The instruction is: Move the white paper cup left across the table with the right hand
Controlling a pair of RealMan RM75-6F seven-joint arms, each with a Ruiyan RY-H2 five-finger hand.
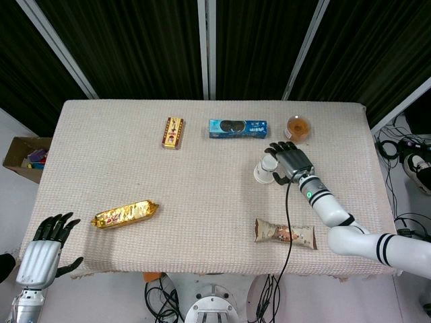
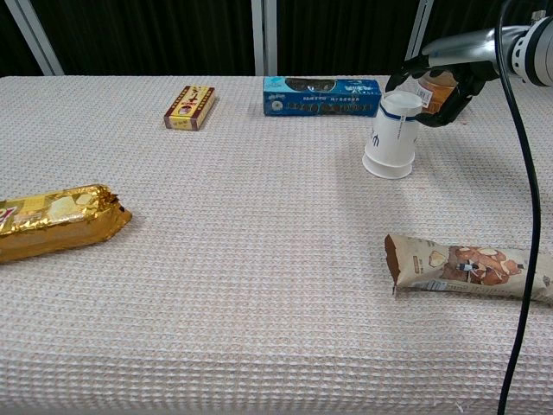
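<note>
The white paper cup [image 1: 264, 170] [image 2: 393, 134] stands upside down and slightly tilted on the right half of the table. My right hand [image 1: 291, 161] [image 2: 439, 86] reaches it from the right, fingers on its far side and thumb on its near side, gripping its upper part. The left hand [image 1: 44, 249] hangs off the table's front left corner with fingers spread, holding nothing; the chest view does not show it.
Left of the cup lie a blue cookie box [image 1: 237, 128] [image 2: 321, 96], a small red-gold box [image 1: 173, 132] [image 2: 190, 106] and a gold bar [image 1: 126, 214] [image 2: 56, 220]. An amber tub [image 1: 297, 127] sits behind the hand. A brown snack packet [image 1: 285, 233] [image 2: 471, 265] lies in front.
</note>
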